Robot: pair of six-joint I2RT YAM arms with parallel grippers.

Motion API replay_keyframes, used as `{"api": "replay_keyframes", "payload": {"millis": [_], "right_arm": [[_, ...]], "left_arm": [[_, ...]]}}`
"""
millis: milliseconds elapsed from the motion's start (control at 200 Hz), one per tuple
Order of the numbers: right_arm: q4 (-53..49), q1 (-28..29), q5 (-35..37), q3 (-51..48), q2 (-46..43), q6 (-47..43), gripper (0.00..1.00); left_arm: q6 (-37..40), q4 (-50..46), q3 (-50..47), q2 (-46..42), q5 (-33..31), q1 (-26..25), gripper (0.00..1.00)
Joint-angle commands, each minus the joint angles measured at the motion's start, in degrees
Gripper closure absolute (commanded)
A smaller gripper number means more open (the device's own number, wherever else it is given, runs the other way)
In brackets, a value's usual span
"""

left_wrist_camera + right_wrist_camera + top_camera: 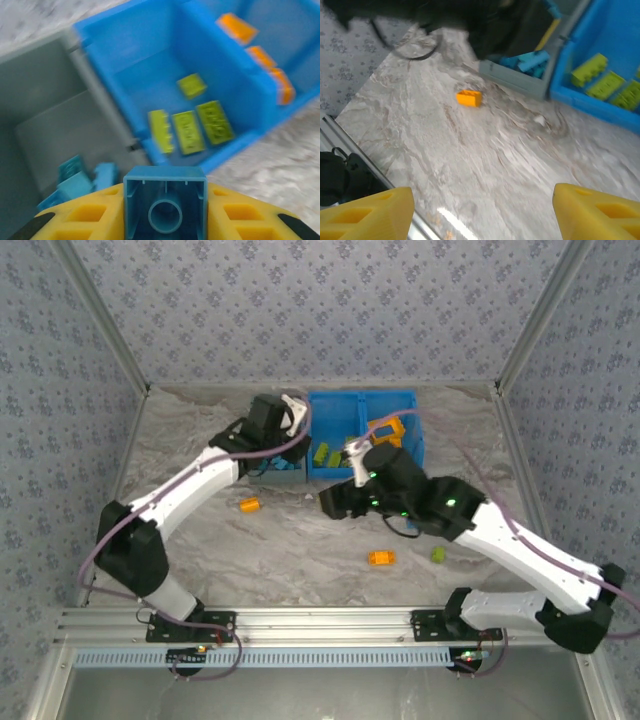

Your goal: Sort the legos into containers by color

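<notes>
1. So, the left hand is pinching a blue lego, hollow underside facing the camera. It hangs right where the grey bin meets the bright blue bin.
2. The grey bin has a few blue legos piled in its near corner.
3. In the bright blue bin, seen from the top, four lime green legos sit in the left compartment. The orange legos are in the right one.
4. The right hand is spread wide with nothing in it, high over the marbled bench.
5. Loose on the bench are an orange lego near the grey bin, plus a second orange lego and a green lego close together nearer the arm bases.
6. Any lettering on the studs is too blurry to read.
</notes>
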Motion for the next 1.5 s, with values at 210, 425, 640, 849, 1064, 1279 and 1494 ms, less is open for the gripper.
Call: {"api": "replay_keyframes", "payload": {"millis": [210,425,640,849,1064,1279,1494], "right_arm": [[29.0,10.0,19.7,-6.6,9.4,-8.1,0.22],[30.9,11.0,19.2,-6.0,12.8,-6.8,0.22],[30.5,10.9,18.8,-6.9,13.4,-5.4,0.22],[29.8,10.9,17.9,-6.5,14.3,-4.5,0.22],[28.7,10.7,17.9,-6.7,14.9,-4.1,0.22],[19.3,8.7,13.5,0.0,23.2,-3.9,0.20],[4.7,8.3,11.6,16.7,41.6,-3.6,0.09]], "left_arm": [[-14.3,-5.9,15.2,18.7,6.8,10.1,0.63],[-19.0,-3.3,20.7,27.2,10.4,12.9,0.62],[-21.1,-2.8,22.3,31.2,12.6,12.9,0.54],[-22.1,-2.1,22.6,30.6,14.3,13.0,0.40],[-23.6,-0.8,19.1,21.8,13.0,13.0,0.34],[-26.1,-1.9,9.3,5.2,6.7,13.0,0.22],[-25.3,-8.1,-4.5,-18.6,-1.9,13.0,0.14]]}}
